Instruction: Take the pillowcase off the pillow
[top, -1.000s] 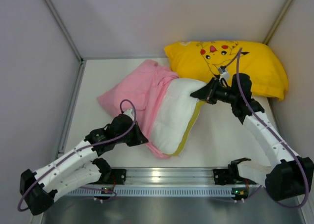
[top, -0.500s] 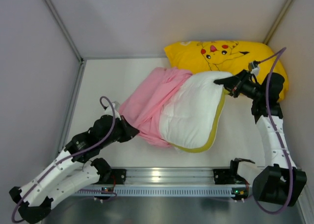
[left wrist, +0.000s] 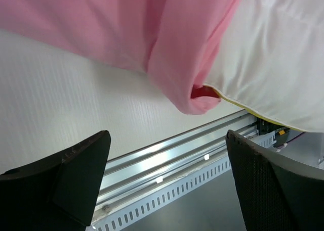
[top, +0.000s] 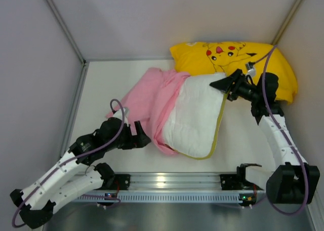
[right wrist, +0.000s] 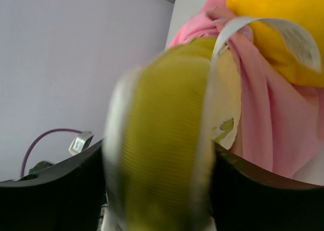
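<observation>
1. I am working in a robotics lab cell. Plain grey wall panels [top: 167, 18] set in metal posts [top: 62, 24] box in a white table [top: 101, 89] on three sides.
2. My left arm [top: 66, 170] and right arm [top: 278, 135], both white and black, stand on a slotted aluminium rail [top: 172, 180] along the near edge.
3. A purple cable [right wrist: 50, 132] runs exposed beside the right arm, as on test rigs.
4. The pillow [top: 195, 114] lies on the hard tabletop between the arms.
</observation>
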Controlling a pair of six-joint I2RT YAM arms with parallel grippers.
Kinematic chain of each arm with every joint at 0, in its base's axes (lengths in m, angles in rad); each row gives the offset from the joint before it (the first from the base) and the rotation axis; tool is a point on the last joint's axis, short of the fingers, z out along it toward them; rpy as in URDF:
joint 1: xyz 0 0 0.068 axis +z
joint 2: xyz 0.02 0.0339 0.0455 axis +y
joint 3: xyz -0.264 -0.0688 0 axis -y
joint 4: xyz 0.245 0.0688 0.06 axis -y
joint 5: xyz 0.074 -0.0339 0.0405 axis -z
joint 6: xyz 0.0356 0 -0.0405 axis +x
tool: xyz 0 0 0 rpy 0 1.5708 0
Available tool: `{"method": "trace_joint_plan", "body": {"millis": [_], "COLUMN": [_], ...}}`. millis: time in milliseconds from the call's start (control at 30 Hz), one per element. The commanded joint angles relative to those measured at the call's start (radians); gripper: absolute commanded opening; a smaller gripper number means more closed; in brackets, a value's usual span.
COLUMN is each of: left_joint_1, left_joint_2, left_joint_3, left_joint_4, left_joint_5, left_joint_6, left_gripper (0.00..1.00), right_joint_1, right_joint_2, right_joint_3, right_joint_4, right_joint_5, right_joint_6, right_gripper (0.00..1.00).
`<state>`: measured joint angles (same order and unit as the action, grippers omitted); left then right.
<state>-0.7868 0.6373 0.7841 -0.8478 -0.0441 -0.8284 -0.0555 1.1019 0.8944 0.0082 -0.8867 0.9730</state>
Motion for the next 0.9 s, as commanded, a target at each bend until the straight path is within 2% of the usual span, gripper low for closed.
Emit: {"method": "trace_joint_plan", "body": {"millis": [0,167,400,667,733,767,867], "left_joint_1": [-0.002,-0.002,-0.002,0.0,0.0,0.0,0.0], "left_joint_2": [0.03,0.114,0.223,0.358,0.38,0.389,0.386], "left_joint_3": [0.024,0.102,0.164,0.262,0.282,0.285,0.271], "left_joint_4": [0.055,0.055,0.055,0.047,0.049,0.049,0.05], "left_joint_5": [-0.001,-0.054,-0.103,-0.178,-0.175,-0.172,-0.155], "left_joint_6": [0.049,0.043,0.086,0.167,0.167,0.166,0.147], "left_gripper": [0.99,0.99,0.99,0.99,0.99,0.99,0.99], "right_joint_1": [0.119,0.181,0.266,0.295,0.302,0.31,0.367], "right_joint_2": [0.05,0.052,-0.011,-0.031,-0.028,-0.024,-0.007], "right_joint_3": [0.07,-0.015,-0.179,-0.304,-0.305,-0.299,-0.244], "right_joint_4": [-0.108,-0.172,-0.226,-0.235,-0.226,-0.22,-0.211], "right_joint_5": [0.158,0.239,0.315,0.336,0.347,0.351,0.362], "right_joint_6": [-0.253,-0.327,-0.404,-0.418,-0.415,-0.416,-0.408], "right_gripper": [0.74,0.84,0.84,0.82,0.79,0.68,0.6]}}
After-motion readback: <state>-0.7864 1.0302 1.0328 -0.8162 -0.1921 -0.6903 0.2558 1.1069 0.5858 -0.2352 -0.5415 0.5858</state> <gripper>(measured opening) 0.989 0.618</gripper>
